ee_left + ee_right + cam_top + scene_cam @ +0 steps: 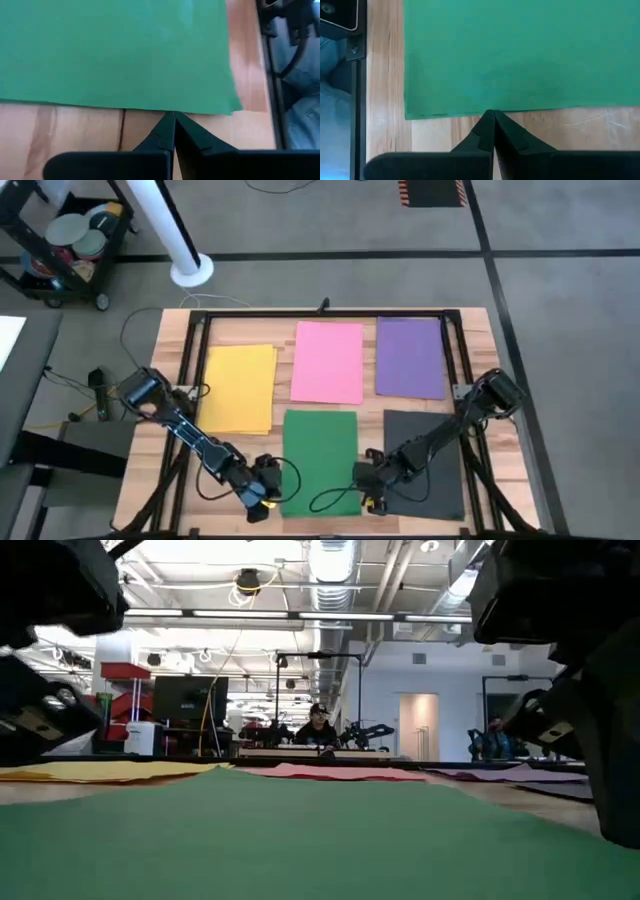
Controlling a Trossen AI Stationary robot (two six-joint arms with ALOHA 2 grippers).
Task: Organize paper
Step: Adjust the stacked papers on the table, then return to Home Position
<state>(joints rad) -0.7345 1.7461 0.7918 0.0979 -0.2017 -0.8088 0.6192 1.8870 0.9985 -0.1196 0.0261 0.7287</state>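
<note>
Five sheets of paper lie flat on the wooden table: yellow [238, 388], pink [328, 362] and purple [410, 358] in the far row, green [320, 455] and black [430, 465] in the near row. My left gripper [266, 486] is shut at the green sheet's left edge, close to its near corner. My right gripper [364, 480] is shut at the green sheet's right edge, also close to the near corner, above the gap to the black sheet. The green sheet [300, 840] fills the low view's foreground. My left gripper meets the green sheet's left edge [172, 110] with its shut fingertips, pointing steeply down, coming from the table's left. The sheet lies flat on the wood. Whether any paper sits between the tips, I cannot tell. My right gripper meets the green sheet's right edge [490, 111] with its shut fingertips, pointing steeply down, coming from the table's right. The sheet lies flat. Whether the tips hold any of the edge, I cannot tell.
A black metal frame [190, 380] runs along the table's sides and far edge. Cables loop in the air above the near part of the green sheet [330, 500]. A cart with dishes [70, 245] and a white pole base [190, 272] stand beyond the table's far left.
</note>
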